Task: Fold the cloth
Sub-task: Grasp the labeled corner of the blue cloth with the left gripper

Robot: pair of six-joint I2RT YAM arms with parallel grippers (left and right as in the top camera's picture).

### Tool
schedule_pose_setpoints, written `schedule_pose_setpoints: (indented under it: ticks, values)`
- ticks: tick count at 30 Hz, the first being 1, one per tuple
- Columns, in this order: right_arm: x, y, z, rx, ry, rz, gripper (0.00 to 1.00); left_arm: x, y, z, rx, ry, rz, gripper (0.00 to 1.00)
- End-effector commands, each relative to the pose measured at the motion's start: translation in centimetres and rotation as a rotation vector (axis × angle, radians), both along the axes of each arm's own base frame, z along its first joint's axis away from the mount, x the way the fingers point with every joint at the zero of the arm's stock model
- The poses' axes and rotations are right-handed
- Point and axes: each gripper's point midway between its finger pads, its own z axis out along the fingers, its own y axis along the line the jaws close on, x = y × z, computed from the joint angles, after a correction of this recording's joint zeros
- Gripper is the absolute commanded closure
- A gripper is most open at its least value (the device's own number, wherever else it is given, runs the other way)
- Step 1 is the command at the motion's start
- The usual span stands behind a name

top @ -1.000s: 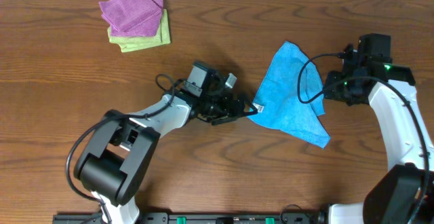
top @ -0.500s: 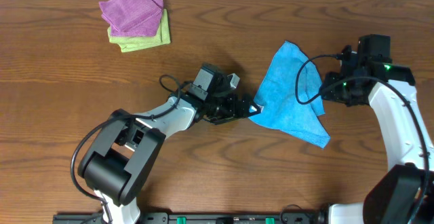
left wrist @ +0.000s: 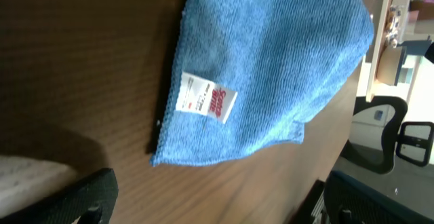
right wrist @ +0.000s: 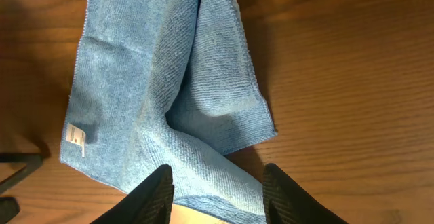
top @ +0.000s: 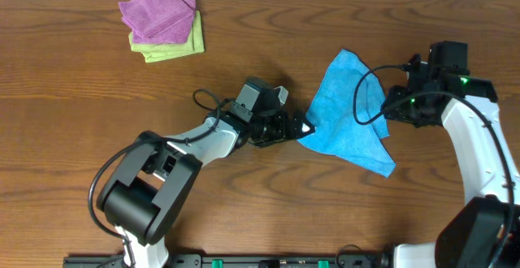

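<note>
One cloth (top: 349, 114) is lying rumpled and partly doubled over on the table (top: 325, 211), right of centre. It is looking soft, light and limp, so pinching corners seems best. Left gripper (top: 302, 128) is waiting spread at the white tag (left wrist: 205, 104) corner. Right gripper (right wrist: 217, 183) is hanging spread over the opposite edge.

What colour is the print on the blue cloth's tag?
Red lettering on a white tag, best seen in the left wrist view.
</note>
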Motion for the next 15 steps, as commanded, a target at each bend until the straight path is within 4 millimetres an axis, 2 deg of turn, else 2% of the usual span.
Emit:
schedule_pose_setpoints:
  ticks: [1, 6, 14, 15]
  values:
    - [0.4, 0.1, 0.9, 0.011, -0.029, 0.012, 0.57, 0.3, -0.7, -0.8, -0.022, 0.044, 0.017, 0.01]
    - [0.4, 0.1, 0.9, 0.011, -0.029, 0.012, 0.57, 0.4, -1.6, -1.3, -0.055, 0.070, 0.033, 0.00]
    - [0.4, 0.1, 0.9, 0.011, -0.030, 0.012, 0.56, -1.2, -3.2, -2.7, -0.063, 0.119, 0.003, 0.00]
    - [0.4, 0.1, 0.9, 0.011, -0.030, 0.012, 0.56, -1.4, -3.3, -2.8, -0.060, 0.120, -0.001, 0.05]
